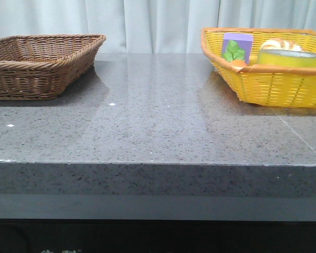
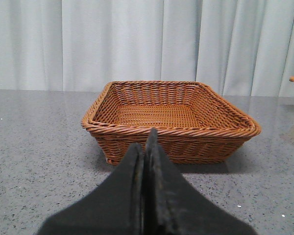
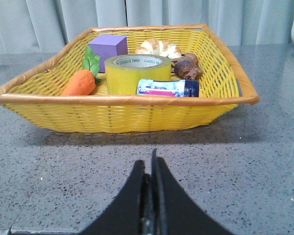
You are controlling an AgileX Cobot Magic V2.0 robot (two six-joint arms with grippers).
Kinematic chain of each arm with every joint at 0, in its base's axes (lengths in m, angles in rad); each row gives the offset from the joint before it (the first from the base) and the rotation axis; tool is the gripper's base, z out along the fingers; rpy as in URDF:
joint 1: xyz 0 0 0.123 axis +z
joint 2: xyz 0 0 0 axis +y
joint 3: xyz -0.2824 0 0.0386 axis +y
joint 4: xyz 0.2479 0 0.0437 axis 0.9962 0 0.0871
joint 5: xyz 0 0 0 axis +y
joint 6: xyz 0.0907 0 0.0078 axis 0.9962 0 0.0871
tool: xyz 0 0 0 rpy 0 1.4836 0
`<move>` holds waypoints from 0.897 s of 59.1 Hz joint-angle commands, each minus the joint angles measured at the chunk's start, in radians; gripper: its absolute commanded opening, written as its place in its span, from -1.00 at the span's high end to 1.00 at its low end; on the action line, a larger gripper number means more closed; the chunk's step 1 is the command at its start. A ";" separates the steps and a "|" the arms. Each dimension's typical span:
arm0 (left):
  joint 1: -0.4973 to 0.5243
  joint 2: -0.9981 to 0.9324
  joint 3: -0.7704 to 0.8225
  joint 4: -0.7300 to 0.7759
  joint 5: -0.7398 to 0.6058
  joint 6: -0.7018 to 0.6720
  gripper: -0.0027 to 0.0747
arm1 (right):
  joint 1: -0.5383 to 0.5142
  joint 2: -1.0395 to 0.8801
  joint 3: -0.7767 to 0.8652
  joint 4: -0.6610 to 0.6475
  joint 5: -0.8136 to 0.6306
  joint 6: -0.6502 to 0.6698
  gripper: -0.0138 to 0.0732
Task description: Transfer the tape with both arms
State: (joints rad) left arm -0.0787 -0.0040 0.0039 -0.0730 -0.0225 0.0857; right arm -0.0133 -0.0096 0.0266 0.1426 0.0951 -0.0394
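The yellow tape roll [image 3: 138, 73] stands in the middle of the yellow basket [image 3: 127, 113], its white core rim with green lettering facing up. It also shows in the front view [image 1: 290, 58] at the far right. My right gripper [image 3: 148, 164] is shut and empty, low over the table, in front of the yellow basket and apart from it. My left gripper [image 2: 145, 142] is shut and empty, in front of the brown basket [image 2: 169, 128]. Neither arm shows in the front view.
The yellow basket [image 1: 274, 84] also holds a purple box [image 3: 108, 48], a toy carrot [image 3: 80, 82], a croissant [image 3: 158, 48], a brown pastry [image 3: 187, 67] and a small packet [image 3: 167, 88]. The empty brown basket [image 1: 39, 66] stands at the back left. A curtain hangs behind the grey table [image 1: 158, 126].
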 commanded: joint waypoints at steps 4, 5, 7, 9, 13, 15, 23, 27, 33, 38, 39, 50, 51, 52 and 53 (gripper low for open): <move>0.001 -0.019 0.007 -0.003 -0.083 -0.008 0.98 | -0.006 -0.023 -0.006 0.002 -0.080 -0.003 0.84; 0.001 -0.019 0.007 -0.003 -0.083 -0.008 0.98 | -0.006 -0.023 -0.006 0.002 -0.080 -0.003 0.84; 0.001 -0.019 0.007 -0.003 -0.083 -0.008 0.98 | -0.006 -0.023 -0.006 0.002 -0.080 -0.003 0.84; 0.001 -0.019 0.007 -0.003 -0.083 -0.008 0.98 | -0.006 -0.023 -0.006 0.002 -0.080 -0.003 0.84; 0.001 -0.019 0.007 -0.003 -0.083 -0.008 0.98 | -0.006 -0.023 -0.006 0.002 -0.080 -0.003 0.84; 0.001 -0.019 0.007 -0.003 -0.083 -0.008 0.98 | -0.006 -0.023 -0.006 0.002 -0.080 -0.003 0.84; 0.001 -0.019 0.007 -0.003 -0.083 -0.008 0.98 | -0.006 -0.023 -0.006 0.002 -0.080 -0.003 0.84; 0.001 -0.019 0.007 -0.003 -0.083 -0.008 0.98 | -0.006 -0.023 -0.006 0.002 -0.080 -0.003 0.84; 0.001 -0.019 0.007 -0.003 -0.083 -0.008 0.98 | -0.006 -0.023 -0.006 0.002 -0.080 -0.003 0.84; 0.001 -0.019 0.007 -0.003 -0.092 -0.008 0.98 | -0.006 -0.023 -0.006 0.002 -0.080 -0.003 0.84; 0.001 -0.019 0.007 -0.003 -0.098 -0.008 0.98 | -0.006 -0.023 -0.006 0.001 -0.080 -0.003 0.84; 0.001 -0.017 -0.029 -0.003 -0.137 -0.008 0.98 | -0.006 -0.023 -0.037 0.001 -0.079 -0.003 0.84; 0.001 -0.017 -0.043 -0.003 -0.135 -0.008 0.98 | -0.006 -0.023 -0.044 0.001 -0.079 -0.003 0.84; 0.001 -0.017 -0.052 -0.003 -0.131 -0.008 0.98 | -0.006 -0.023 -0.055 0.001 -0.079 -0.003 0.84; 0.001 -0.017 -0.068 -0.003 -0.129 -0.008 0.98 | -0.006 -0.023 -0.063 0.001 -0.079 -0.003 0.84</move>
State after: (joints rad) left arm -0.0787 -0.0040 -0.0068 -0.0730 -0.0665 0.0857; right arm -0.0133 -0.0096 0.0244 0.1426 0.0970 -0.0355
